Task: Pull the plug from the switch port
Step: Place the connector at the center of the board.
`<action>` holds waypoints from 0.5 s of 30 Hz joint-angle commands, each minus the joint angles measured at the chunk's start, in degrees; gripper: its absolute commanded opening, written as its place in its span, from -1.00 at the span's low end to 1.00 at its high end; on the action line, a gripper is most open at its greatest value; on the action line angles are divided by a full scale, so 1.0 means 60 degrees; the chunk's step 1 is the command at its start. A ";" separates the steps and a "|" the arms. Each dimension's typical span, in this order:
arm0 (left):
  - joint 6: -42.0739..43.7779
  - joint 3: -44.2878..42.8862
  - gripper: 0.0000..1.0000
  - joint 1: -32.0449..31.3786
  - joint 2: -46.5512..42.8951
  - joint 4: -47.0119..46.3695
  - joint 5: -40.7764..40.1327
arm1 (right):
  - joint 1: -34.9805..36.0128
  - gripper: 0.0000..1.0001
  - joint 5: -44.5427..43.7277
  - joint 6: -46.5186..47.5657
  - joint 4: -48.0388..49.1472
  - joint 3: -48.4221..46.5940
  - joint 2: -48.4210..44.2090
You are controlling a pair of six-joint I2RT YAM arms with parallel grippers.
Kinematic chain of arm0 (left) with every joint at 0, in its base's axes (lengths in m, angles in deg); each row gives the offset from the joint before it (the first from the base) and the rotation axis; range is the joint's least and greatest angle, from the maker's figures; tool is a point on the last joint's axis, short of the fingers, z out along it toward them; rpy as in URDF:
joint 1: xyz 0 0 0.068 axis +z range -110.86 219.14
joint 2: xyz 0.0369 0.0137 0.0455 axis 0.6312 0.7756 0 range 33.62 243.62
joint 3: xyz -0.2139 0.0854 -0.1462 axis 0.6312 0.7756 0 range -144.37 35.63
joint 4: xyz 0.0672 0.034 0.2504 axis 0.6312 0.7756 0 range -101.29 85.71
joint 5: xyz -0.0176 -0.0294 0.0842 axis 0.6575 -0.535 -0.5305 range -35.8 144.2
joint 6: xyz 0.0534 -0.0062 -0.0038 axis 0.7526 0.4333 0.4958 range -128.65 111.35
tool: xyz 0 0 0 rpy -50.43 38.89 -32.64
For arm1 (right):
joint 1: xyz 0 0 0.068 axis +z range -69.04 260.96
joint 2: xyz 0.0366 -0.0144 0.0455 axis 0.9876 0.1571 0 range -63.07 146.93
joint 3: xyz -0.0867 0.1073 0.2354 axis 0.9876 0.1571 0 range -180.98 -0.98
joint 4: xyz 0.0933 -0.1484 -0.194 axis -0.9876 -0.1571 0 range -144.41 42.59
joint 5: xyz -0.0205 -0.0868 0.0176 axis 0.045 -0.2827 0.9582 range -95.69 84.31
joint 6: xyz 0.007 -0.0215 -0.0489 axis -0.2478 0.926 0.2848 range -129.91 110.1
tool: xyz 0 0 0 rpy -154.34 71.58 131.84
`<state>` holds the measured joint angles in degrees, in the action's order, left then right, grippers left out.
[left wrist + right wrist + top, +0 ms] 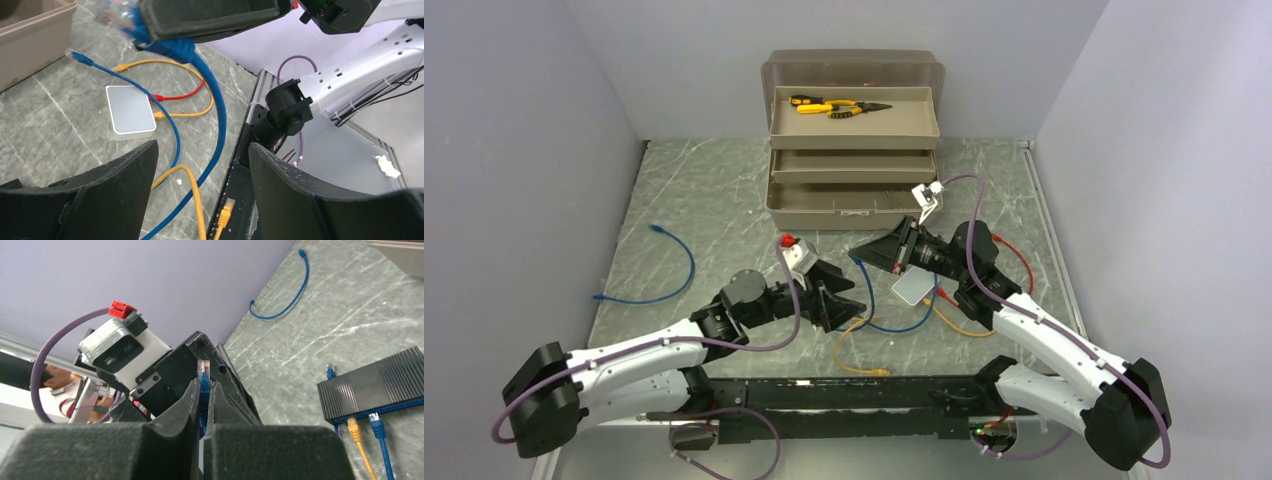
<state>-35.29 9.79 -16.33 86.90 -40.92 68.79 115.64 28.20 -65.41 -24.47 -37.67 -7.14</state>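
Observation:
My right gripper (205, 386) is shut on a blue plug (203, 371), whose clear tip sticks up between the pads, free of any socket. In the top view that gripper (866, 251) hangs above the table's middle, its blue cable (902, 326) trailing down. The black ribbed switch (375, 385) lies on the table with a yellow plug (353, 427) and another blue plug (376, 425) in its near edge. My left gripper (202, 147) is open with nothing between its fingers, just left of the right one (852, 297). The held blue cable (170, 47) shows blurred above it.
A small white box (130, 115) with red and yellow cables plugged in lies on the table. A tan toolbox (854, 190) with pliers (839, 105) stands at the back. A loose blue cable (664, 270) lies left. A yellow plug (881, 372) rests on the front rail.

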 commanded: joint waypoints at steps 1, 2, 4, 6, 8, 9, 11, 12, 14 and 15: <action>0.0298 -0.0514 0.44 -0.0263 0.0581 -0.1226 0.0064 | 0.0050 -1.00 -0.0501 -0.0408 0.0745 0.0162 -0.0058; 0.0263 -0.0516 0.41 -0.0298 0.0730 -0.1370 0.0067 | 0.0058 -1.00 -0.0566 -0.0390 0.0714 0.0205 -0.0058; 0.0211 -0.0550 0.36 -0.0381 0.1042 -0.1704 0.0165 | 0.0051 -1.00 -0.0701 -0.0363 0.0651 0.0274 -0.0068; 0.0177 -0.0656 0.33 -0.0475 0.1267 -0.1787 0.0127 | 0.0051 -1.00 -0.0821 -0.0356 0.0630 0.0359 -0.0054; 0.0156 -0.0753 0.29 -0.0544 0.1481 -0.1875 0.0117 | 0.0056 -1.00 -0.0945 -0.0360 0.0605 0.0434 -0.0042; 0.0137 -0.0784 0.28 -0.0586 0.1591 -0.1960 0.0110 | 0.0072 -1.00 -0.1015 -0.0373 0.0612 0.0499 -0.0056; 0.0105 -0.0874 0.20 -0.0639 0.1807 -0.2033 0.0085 | 0.0080 -1.00 -0.1141 -0.0420 0.0651 0.0618 -0.0061; 0.0079 -0.0947 0.14 -0.0664 0.1914 -0.2035 0.0075 | 0.0087 -1.00 -0.1177 -0.0449 0.0682 0.0674 -0.0075; 0.0018 -0.1066 -0.08 -0.0699 0.2133 -0.2096 0.0170 | 0.0095 -1.00 -0.1251 -0.0482 0.0695 0.0778 -0.0063; -0.0009 -0.1143 -0.24 -0.0709 0.2242 -0.2114 0.0226 | 0.0095 -1.00 -0.1290 -0.0482 0.0689 0.0813 -0.0072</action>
<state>-34.98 5.96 -19.98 98.62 -48.99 68.92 115.94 22.69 -67.23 -23.90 -33.53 -6.99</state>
